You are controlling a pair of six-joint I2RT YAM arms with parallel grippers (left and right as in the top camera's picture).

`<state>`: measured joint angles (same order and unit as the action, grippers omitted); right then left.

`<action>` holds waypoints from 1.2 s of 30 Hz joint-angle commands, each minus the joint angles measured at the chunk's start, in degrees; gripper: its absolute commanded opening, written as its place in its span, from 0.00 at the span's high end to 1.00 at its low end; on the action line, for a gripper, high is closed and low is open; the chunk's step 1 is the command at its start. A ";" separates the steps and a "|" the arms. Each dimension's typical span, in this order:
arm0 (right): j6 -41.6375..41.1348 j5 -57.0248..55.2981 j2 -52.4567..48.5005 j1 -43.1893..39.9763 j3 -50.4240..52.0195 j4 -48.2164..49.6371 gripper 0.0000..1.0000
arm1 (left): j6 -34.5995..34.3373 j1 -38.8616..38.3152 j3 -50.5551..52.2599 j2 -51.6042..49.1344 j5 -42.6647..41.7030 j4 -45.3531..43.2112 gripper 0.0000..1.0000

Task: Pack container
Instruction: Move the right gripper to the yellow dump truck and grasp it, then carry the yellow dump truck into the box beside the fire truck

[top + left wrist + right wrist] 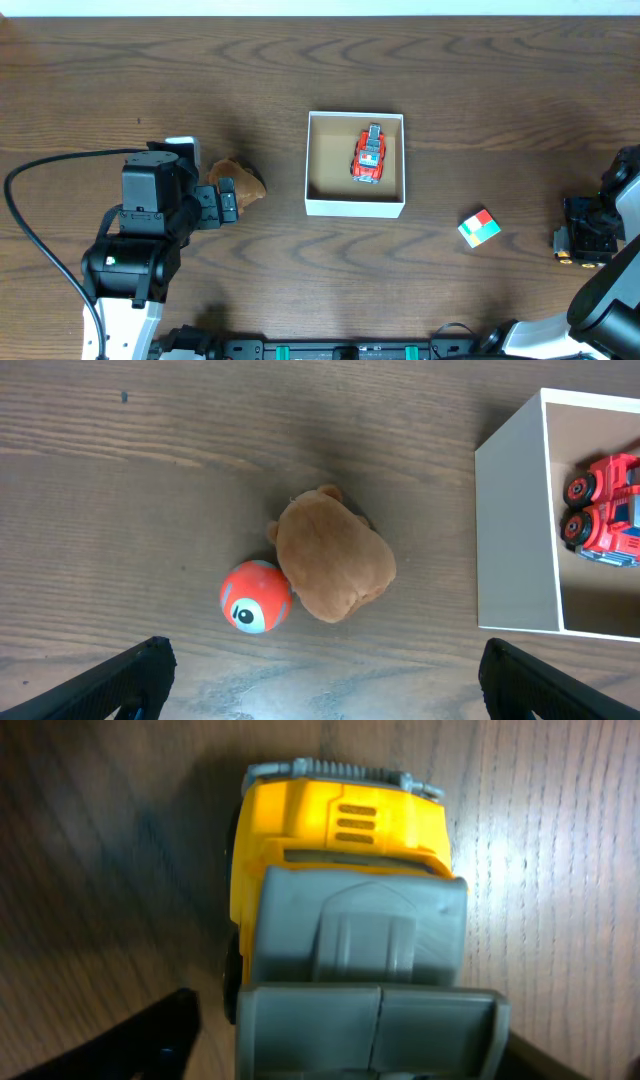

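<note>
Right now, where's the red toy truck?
Overhead view: the red toy truck lies inside the container, in its right half, mid-table, right of the brown plush.

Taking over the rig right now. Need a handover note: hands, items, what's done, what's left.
Left hand: open, empty, hovering by the brown plush and orange ball, left of the container.
Right hand: straddling the yellow truck at the far right of the table; grip unclear.
Done: red truck lies in the container.
Left: plush, ball, yellow truck and colored cube are all outside it.
</note>
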<state>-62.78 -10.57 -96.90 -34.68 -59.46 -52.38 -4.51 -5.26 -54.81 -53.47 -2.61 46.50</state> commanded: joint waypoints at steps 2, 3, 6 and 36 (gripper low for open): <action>-0.11 -1.44 -0.31 -0.42 0.31 0.17 0.29 | -0.55 0.09 -0.94 -0.02 0.07 0.13 0.02; -0.11 -1.44 -0.28 -0.39 0.31 0.17 0.30 | -0.55 0.09 -0.94 -0.02 0.07 0.15 0.02; -0.11 -1.44 -0.28 -0.39 0.31 0.15 0.36 | -0.55 0.09 -0.94 -0.02 0.07 0.15 0.02; 24.02 0.96 1.03 7.96 0.26 2.25 0.99 | -0.55 0.09 -0.94 -0.02 0.07 0.13 0.02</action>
<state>-43.83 -11.20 -96.47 -30.37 -59.66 -50.33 -4.51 -5.26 -54.81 -53.47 -2.59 46.50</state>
